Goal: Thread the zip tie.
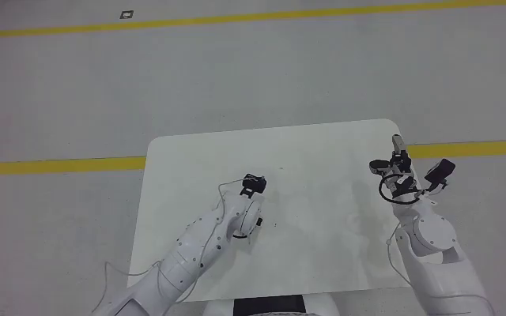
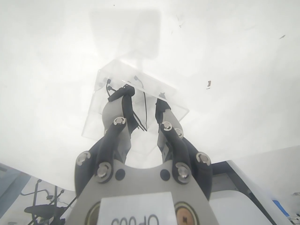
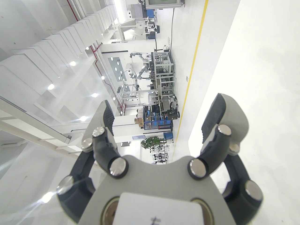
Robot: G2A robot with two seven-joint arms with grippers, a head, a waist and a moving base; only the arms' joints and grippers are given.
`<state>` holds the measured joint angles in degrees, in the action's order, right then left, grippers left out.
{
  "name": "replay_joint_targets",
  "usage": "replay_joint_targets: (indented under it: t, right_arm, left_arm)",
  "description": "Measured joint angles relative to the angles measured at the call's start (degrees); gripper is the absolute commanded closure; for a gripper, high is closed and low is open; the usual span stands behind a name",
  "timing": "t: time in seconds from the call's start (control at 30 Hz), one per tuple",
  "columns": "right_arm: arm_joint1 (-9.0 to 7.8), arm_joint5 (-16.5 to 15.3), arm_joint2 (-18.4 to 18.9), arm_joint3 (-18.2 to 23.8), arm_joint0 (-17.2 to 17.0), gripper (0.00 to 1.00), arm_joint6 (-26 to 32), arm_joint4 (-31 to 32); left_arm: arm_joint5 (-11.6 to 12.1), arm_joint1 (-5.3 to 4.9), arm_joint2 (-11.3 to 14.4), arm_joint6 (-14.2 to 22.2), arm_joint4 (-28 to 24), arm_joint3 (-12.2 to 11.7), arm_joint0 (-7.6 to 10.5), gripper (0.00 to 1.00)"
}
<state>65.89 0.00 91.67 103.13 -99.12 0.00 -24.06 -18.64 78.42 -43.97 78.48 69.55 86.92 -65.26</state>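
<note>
From above, a white table [image 1: 316, 158] with rounded corners stands on a grey floor [image 1: 237, 71] crossed by yellow lines [image 1: 71, 165]. The left gripper [image 1: 253, 186] hangs over the middle part of the table. The right gripper [image 1: 398, 152] is at the table's right edge, well apart from the left one.

In the left wrist view the table carries a few small dark specks [image 2: 208, 84]. A clear plastic piece [image 2: 110, 76] lies on it, with thin black zip ties [image 2: 145, 111] passed through it. The left gripper [image 2: 144, 95] stands at this piece's upper edge, its jaws partly spread, and one black strip hangs loose in the gap. A white label [image 2: 138, 208] on the gripper's base has print that is cut off.

In the right wrist view the right gripper [image 3: 164, 108] has its jaws wide apart. Behind it are a hall with machine frames [image 3: 161, 76] and a potted plant [image 3: 151, 141].
</note>
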Motion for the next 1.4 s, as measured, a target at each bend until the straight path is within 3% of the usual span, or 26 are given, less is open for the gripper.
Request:
replay_joint_targets:
  t: [0.37, 0.73, 1.4]
  right_arm:
    - [0.0, 0.0, 0.0, 0.0, 0.0, 0.0, 0.0, 0.0]
    - [0.0, 0.0, 0.0, 0.0, 0.0, 0.0, 0.0, 0.0]
    - [0.0, 0.0, 0.0, 0.0, 0.0, 0.0, 0.0, 0.0]
  left_arm:
    - [0.73, 0.19, 0.2, -0.21, -1.38, -1.58, 0.67, 0.78]
    - [1.23, 0.25, -0.16, -1.31, -3.27, -2.56, 1.06, 0.87]
    - [1.23, 0.31, 0.24, -0.43, -4.9, -4.42, 2.17, 0.88]
